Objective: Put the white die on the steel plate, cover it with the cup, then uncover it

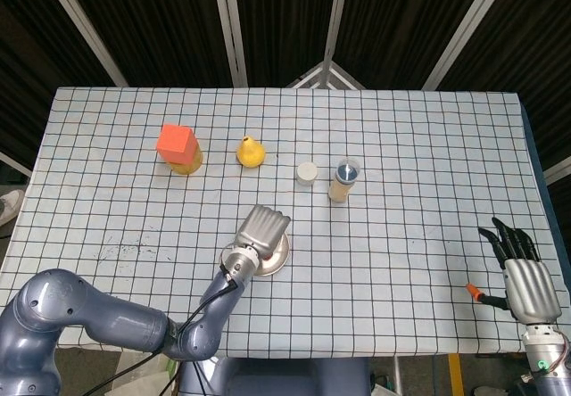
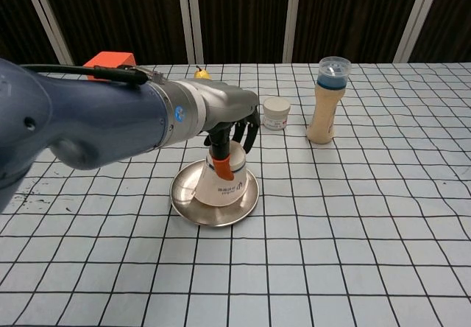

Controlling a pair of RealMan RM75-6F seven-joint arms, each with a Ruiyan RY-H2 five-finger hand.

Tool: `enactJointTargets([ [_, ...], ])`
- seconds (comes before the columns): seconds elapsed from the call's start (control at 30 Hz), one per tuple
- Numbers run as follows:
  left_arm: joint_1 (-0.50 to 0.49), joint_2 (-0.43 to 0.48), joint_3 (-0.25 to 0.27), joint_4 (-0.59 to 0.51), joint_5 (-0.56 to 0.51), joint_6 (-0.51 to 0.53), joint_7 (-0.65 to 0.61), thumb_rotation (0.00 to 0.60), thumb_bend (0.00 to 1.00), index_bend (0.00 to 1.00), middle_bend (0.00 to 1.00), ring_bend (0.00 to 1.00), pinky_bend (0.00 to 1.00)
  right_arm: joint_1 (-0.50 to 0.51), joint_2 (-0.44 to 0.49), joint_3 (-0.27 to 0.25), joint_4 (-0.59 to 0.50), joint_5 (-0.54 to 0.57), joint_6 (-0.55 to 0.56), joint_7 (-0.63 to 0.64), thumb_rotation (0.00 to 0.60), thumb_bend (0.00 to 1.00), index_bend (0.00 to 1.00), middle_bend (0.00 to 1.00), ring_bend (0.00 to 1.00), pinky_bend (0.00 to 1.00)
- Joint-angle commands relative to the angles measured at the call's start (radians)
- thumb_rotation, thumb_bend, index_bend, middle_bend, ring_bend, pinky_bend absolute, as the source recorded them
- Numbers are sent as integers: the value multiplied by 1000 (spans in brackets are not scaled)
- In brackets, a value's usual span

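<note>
An upside-down white paper cup stands on the steel plate, leaning a little. My left hand grips the cup from above, fingers wrapped around its upper part. From the head view the left hand covers the cup, and only the plate's rim shows. The white die is not visible in either view. My right hand rests far off at the table's right front edge, fingers apart and holding nothing.
A sauce bottle with a blue cap and a small white jar stand behind the plate to the right. A yellow pear-shaped toy and an orange cube on a yellow base sit at the back left.
</note>
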Motion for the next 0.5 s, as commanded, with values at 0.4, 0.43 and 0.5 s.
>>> enactJointTargets([
  [0.4, 25, -10, 24, 18, 60, 20, -18, 600, 343, 506, 473, 686, 763, 3, -2, -3, -4, -4, -4, -4, 600, 171, 162, 33, 85, 0],
  [0.43, 28, -10, 16, 18, 53, 10, -29, 600, 343, 506, 473, 687, 763, 3, -2, -3, -4, -3, -6, -5, 600, 171, 162, 33, 85, 0],
  [0.5, 25, -9, 16, 27, 57, 8, -24, 600, 343, 506, 473, 687, 763, 4, -2, -3, -5, -2, -6, -6, 600, 171, 162, 33, 85, 0],
])
